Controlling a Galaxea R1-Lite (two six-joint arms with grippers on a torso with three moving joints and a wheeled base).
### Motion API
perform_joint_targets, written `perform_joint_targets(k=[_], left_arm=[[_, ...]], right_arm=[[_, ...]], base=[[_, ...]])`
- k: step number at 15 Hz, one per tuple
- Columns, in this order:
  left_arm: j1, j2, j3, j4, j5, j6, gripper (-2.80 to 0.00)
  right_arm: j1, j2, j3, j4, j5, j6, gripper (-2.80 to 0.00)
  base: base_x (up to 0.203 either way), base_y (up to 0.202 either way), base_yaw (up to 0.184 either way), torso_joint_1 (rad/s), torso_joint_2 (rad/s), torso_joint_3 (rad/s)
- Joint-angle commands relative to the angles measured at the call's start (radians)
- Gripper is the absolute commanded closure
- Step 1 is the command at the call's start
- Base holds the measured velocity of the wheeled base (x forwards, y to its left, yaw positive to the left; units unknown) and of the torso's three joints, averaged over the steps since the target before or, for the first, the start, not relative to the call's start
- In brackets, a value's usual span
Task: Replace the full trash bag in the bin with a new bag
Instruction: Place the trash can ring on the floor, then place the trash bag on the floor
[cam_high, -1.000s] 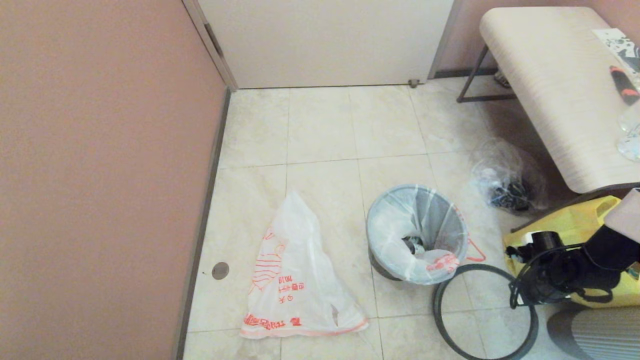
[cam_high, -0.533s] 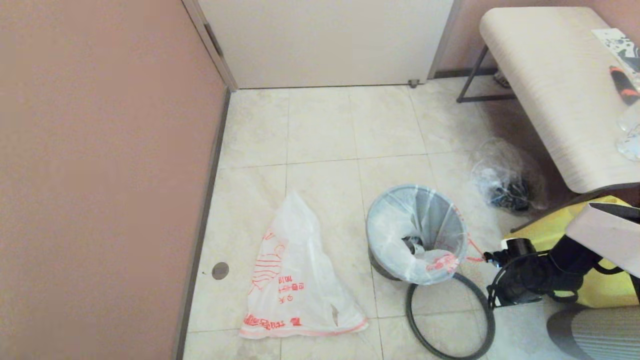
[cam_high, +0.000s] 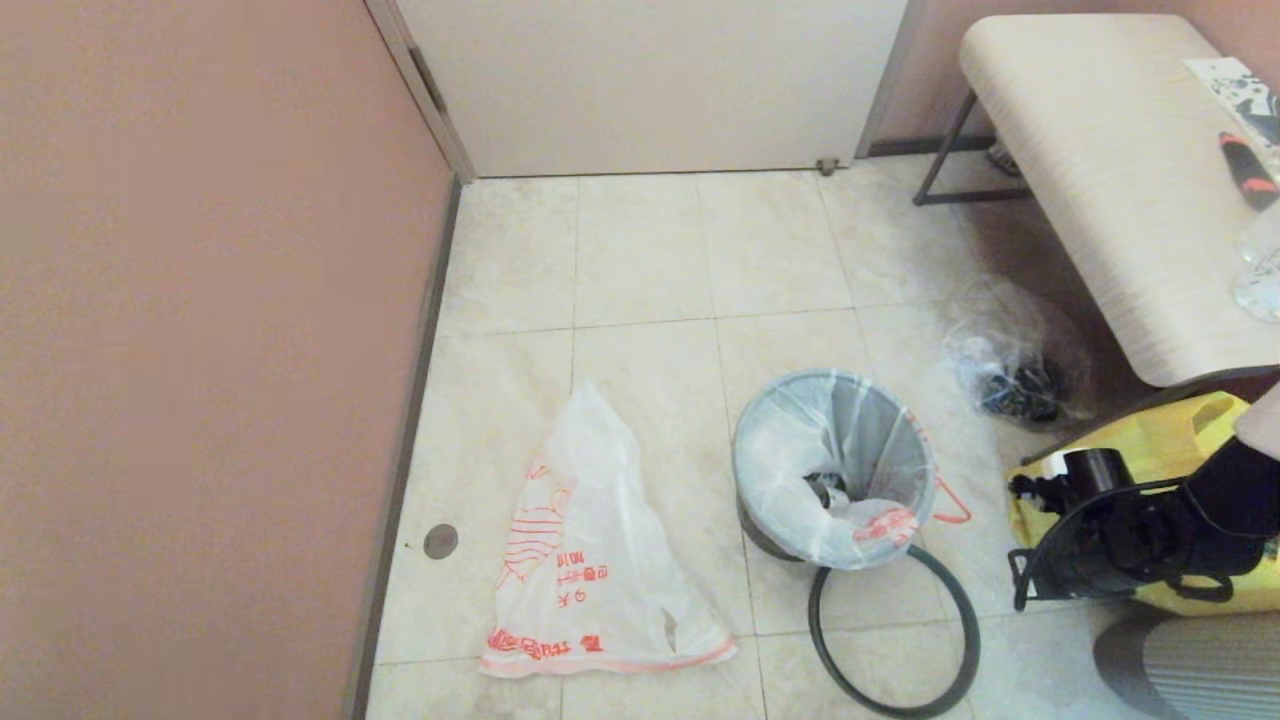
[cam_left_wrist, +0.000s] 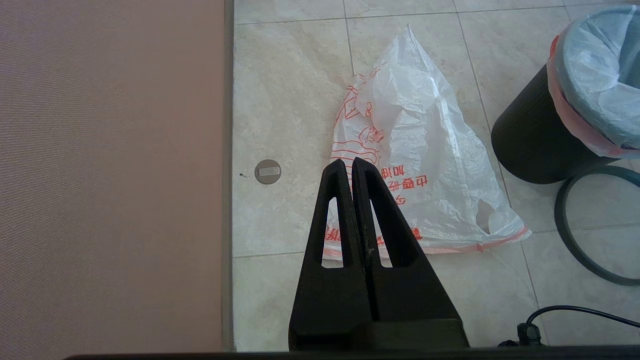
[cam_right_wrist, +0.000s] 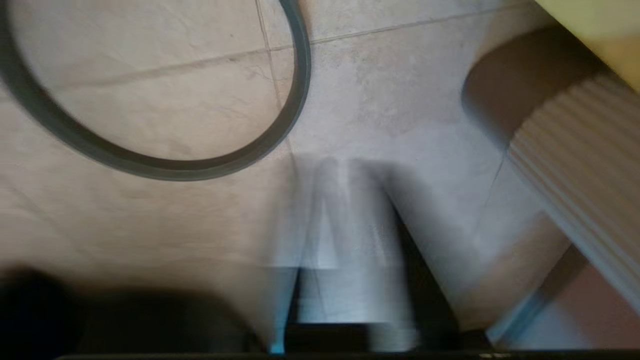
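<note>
The black bin (cam_high: 835, 465) stands on the tile floor, lined with a pale bag (cam_high: 790, 470) with red print folded over its top; dark rubbish lies at the bottom. Its dark grey hoop (cam_high: 893, 630) lies flat on the floor against the bin's near side, also seen in the right wrist view (cam_right_wrist: 200, 167). A flat white bag with red print (cam_high: 590, 550) lies left of the bin. My right gripper (cam_right_wrist: 340, 165) hangs over bare floor, to the right of the hoop. My left gripper (cam_left_wrist: 348, 162) is shut and empty above the flat bag (cam_left_wrist: 425, 150).
A clear bag of dark rubbish (cam_high: 1015, 365) sits by the bench (cam_high: 1100, 170) at the right. A yellow shopping bag (cam_high: 1150, 450) lies behind my right arm (cam_high: 1120, 540). The pink wall (cam_high: 200, 350) runs along the left, a door (cam_high: 650, 80) at the back.
The hoop slid left across the floor with my right arm until it met the bin's near side. The arm then drew back right without it.
</note>
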Motion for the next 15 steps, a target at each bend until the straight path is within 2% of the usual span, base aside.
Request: perform_joint_targets(k=[1, 6, 11, 12, 15], left_arm=[[0.0, 0.0, 0.0, 0.0, 0.0, 0.0, 0.0], [0.0, 0.0, 0.0, 0.0, 0.0, 0.0, 0.0], [0.0, 0.0, 0.0, 0.0, 0.0, 0.0, 0.0], [0.0, 0.0, 0.0, 0.0, 0.0, 0.0, 0.0], [0.0, 0.0, 0.0, 0.0, 0.0, 0.0, 0.0]], right_arm=[[0.006, -0.074, 0.026, -0.002, 0.001, 0.02, 0.0], [0.058, -0.061, -0.032, -0.012, 0.133, 0.125, 0.0], [0.08, -0.001, -0.163, -0.011, 0.145, 0.148, 0.0], [0.079, -0.007, -0.163, -0.011, 0.147, 0.147, -2.8], [0.084, 0.007, -0.177, -0.013, 0.144, 0.147, -2.8]], base=[[0.0, 0.0, 0.0, 0.0, 0.0, 0.0], [0.0, 0.0, 0.0, 0.0, 0.0, 0.0], [0.0, 0.0, 0.0, 0.0, 0.0, 0.0], [0.0, 0.0, 0.0, 0.0, 0.0, 0.0], [0.0, 0.0, 0.0, 0.0, 0.0, 0.0]])
